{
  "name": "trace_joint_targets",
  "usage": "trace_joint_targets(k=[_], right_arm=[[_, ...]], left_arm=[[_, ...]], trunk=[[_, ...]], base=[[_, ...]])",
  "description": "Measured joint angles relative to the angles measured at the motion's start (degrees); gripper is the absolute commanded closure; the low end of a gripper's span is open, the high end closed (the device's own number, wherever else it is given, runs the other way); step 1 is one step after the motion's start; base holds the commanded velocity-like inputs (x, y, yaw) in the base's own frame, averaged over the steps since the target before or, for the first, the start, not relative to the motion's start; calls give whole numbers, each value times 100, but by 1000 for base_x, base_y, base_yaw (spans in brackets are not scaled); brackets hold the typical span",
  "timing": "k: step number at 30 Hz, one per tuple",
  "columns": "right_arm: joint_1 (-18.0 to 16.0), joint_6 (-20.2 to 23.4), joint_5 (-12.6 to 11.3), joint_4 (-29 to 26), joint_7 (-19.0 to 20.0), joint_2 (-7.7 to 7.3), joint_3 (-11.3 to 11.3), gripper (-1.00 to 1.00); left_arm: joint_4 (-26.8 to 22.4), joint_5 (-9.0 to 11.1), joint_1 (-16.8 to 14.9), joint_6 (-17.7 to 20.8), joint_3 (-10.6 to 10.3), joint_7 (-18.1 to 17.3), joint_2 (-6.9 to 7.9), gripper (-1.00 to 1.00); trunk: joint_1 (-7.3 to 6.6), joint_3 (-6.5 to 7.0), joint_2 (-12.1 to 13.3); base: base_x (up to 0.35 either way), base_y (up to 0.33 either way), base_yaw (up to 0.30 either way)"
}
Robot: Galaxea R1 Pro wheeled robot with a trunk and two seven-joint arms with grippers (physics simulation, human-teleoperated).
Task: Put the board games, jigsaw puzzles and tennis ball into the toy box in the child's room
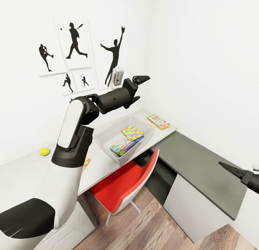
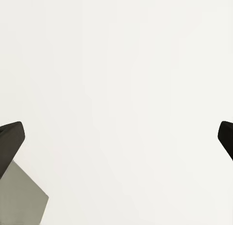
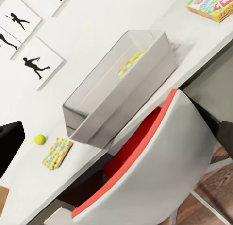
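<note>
Toy box point(image 1: 108, 136) sits on the pale worktop point(image 1: 21, 170), in front of the red chair point(image 1: 122, 187). Inside it: a jigsaw point(image 1: 132, 132) on top, and printed game boxes point(image 1: 124, 146) beneath, one green-white, one with a blue edge.

Outside the box on the worktop:
- yellow-green-red game point(image 1: 158, 121), beyond the box toward the corner where the dark section begins
- tennis ball point(image 1: 44, 151), on the near-left stretch, well apart from the box
- second jigsaw point(image 3: 58, 152), just beside the ball in the right wrist view; mostly hidden behind the left forearm in the head view

Left tool point(image 1: 138, 87) is raised above the box, pointing toward the wall. Fingers spread wide apart, nothing between them. In its wrist view, the two dark fingertips point(image 2: 10, 137) against white wall, and a grey corner of the dark worktop at lower left.

Right tool point(image 1: 230, 168) is low at the right, over the dark worktop section. In its wrist view the tips sit at opposite edges, so parted and empty.

Judgement: the left arm is nearer all three leftovers. The loose game lies ahead and right of the left tool, lower down, its long axis running diagonally along the worktop toward the corner. Ball and jigsaw lie back and left, under that arm's elbow, a more awkward reach.
</note>
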Motion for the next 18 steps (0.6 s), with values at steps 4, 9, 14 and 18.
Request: trace_joint_targets(k=[4, 9, 14, 18], right_arm=[[0, 0, 0, 0, 0, -1, 0, -100], [0, 0, 0, 0, 0, 1, 0, -100], [0, 0, 0, 0, 0, 1, 0, -100], [0, 0, 0, 0, 0, 0, 0, -100]], left_arm=[[0, 0, 0, 0, 1, 0, 0, -100], [0, 0, 0, 0, 2, 0, 0, -100], [0, 0, 0, 0, 2, 0, 0, -100], [0, 0, 0, 0, -2, 0, 0, -100]], trunk=[[0, 17, 0], [0, 38, 0], [0, 61, 0], [0, 79, 0]], base=[[0, 0, 219], [0, 0, 237], [0, 0, 247], [0, 0, 251]])
